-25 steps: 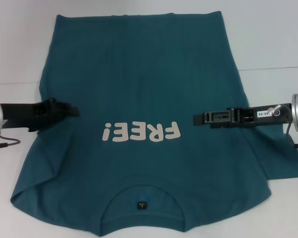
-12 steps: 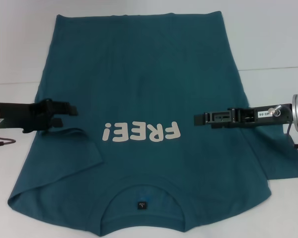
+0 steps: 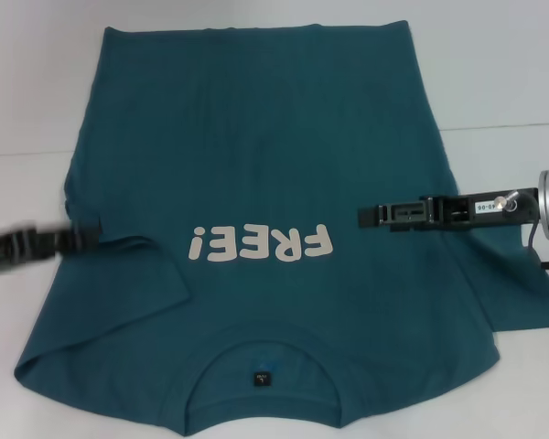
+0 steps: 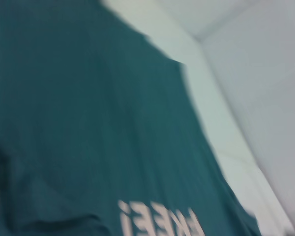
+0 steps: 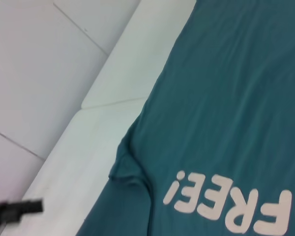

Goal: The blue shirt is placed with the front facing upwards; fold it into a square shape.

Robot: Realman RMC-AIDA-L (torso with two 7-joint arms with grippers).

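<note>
Blue shirt flat, lettering up. Left gripper at shirt's left edge, jaws unreadable. Right gripper over right chest, jaws open, empty.

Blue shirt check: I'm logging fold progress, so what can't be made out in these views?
- Left gripper, head view: motion-blurred; open or shut unclear.
- Neck label: print too small to read.
- Right gripper: seen edge-on, finger gap unreadable.

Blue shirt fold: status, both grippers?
Left gripper at shirt's left edge. Right gripper over right chest. Blue shirt flat, front up, left sleeve folded in. Nothing in the way.
</note>
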